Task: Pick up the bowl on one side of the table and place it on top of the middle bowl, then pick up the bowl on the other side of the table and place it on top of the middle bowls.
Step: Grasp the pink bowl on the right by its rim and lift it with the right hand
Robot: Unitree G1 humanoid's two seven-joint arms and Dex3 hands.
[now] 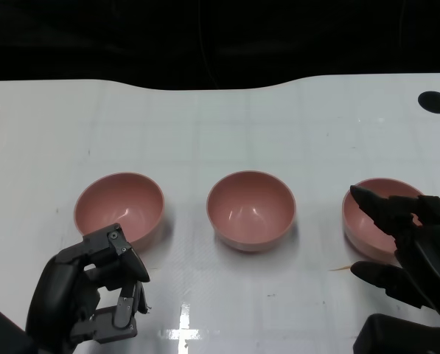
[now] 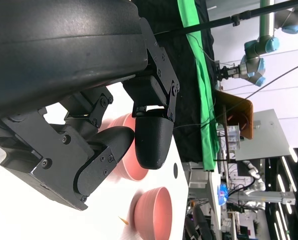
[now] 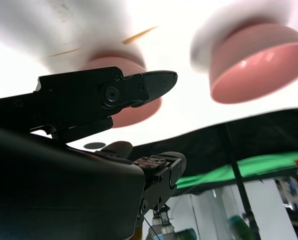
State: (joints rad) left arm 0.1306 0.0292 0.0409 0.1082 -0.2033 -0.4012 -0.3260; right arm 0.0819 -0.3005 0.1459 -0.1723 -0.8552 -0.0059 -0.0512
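Pink and glossy, the right bowl (image 1: pixel 371 221) looks light, stiff and slippery, so my spread, empty right hand (image 1: pixel 407 247) should pinch its rim.

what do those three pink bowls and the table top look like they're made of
Bowls, e.g. middle bowl: likely plastic or melamine; smooth, semi-gloss, uniform pink with soft highlights inside. Table: glossy white, probably laminate or coated board; it mirrors overhead light near the front edge.
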